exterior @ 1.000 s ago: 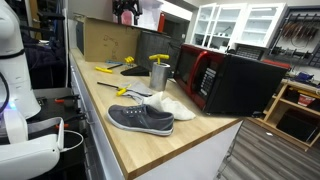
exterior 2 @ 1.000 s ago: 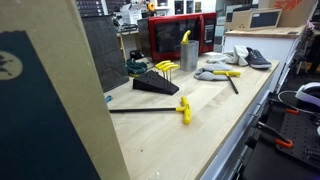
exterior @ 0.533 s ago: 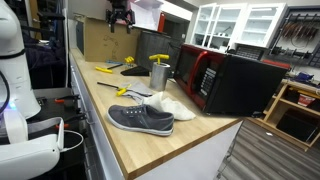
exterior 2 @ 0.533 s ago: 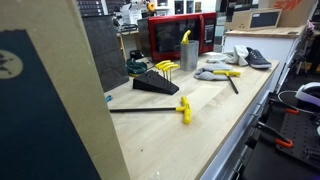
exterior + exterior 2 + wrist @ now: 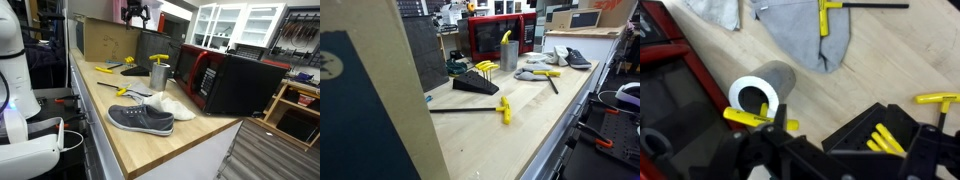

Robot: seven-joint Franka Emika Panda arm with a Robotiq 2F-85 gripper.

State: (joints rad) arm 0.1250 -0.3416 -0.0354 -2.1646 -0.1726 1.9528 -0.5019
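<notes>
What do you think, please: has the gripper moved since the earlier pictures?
Yes. In an exterior view the gripper has shifted right above the cardboard box, toward the microwave.

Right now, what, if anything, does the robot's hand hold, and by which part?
Nothing is held: the hand hangs open above the bench, clear of the metal cup below it.

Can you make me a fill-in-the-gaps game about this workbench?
The door of the microwave is ____.
The tool in the metal cup has a ____ handle.
The gripper hangs high above the counter with its jaws ____.
Missing words: red, yellow, open.
</notes>
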